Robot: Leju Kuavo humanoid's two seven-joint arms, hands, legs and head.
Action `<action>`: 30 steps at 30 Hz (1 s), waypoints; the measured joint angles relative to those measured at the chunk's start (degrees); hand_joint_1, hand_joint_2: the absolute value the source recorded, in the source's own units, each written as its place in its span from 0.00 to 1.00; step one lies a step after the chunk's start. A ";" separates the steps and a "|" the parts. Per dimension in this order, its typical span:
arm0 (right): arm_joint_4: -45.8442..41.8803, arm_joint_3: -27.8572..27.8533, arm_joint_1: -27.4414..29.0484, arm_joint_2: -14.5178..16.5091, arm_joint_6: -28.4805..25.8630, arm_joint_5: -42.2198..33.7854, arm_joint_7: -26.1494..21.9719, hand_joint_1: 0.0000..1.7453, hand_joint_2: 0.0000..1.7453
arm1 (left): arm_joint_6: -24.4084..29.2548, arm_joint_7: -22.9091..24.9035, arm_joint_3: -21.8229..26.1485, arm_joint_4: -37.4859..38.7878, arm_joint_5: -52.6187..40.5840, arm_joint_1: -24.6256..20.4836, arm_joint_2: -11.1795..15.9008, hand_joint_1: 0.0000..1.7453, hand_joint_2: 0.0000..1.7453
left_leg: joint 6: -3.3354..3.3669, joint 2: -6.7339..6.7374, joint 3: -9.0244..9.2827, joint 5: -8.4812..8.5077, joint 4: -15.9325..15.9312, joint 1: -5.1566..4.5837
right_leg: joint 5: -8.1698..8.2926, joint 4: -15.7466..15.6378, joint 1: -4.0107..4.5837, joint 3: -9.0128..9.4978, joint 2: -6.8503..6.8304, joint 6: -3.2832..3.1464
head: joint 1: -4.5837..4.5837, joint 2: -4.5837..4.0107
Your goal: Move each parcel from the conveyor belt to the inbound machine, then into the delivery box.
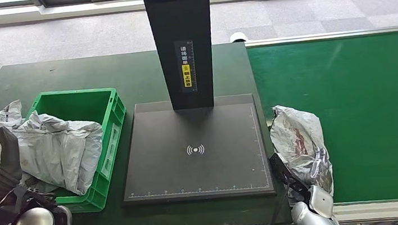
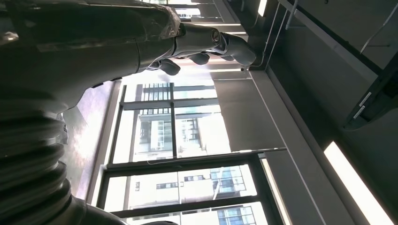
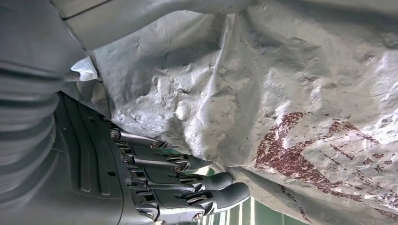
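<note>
at the near edge of the green conveyor belt (image 1: 367, 116), right hand (image 1: 312, 181) grips a crumpled grey parcel (image 1: 299, 140) beside the black inbound machine (image 1: 195, 152). left hand (image 1: 6, 157) is raised by the green delivery box (image 1: 108, 120), fingers apart, holding nothing.

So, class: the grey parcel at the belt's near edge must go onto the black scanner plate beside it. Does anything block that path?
Nothing visible does. The parcel, gripped by the right hand, lies just right of the scanner plate, whose surface is bare.
</note>
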 joint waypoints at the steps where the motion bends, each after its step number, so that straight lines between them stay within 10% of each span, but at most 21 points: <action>1: 0.00 0.00 -0.03 0.00 0.30 0.20 0.27 1.00 1.00 | 0.00 0.00 -0.01 -0.03 -0.02 0.02 0.00 0.00 1.00 | 0.00 0.00 0.01 0.00 0.00 0.00 | 0.00 0.00 0.00 0.01 0.00 0.00 | 0.00 0.00; 30: -0.96 0.11 0.54 0.24 -2.66 -4.67 -9.00 1.00 1.00 | 0.00 0.02 -0.05 -4.72 -6.90 0.92 -0.11 0.00 1.00 | 0.03 0.01 0.04 0.02 0.00 0.00 | 0.02 0.00 0.01 0.05 0.01 0.02 | 0.00 0.00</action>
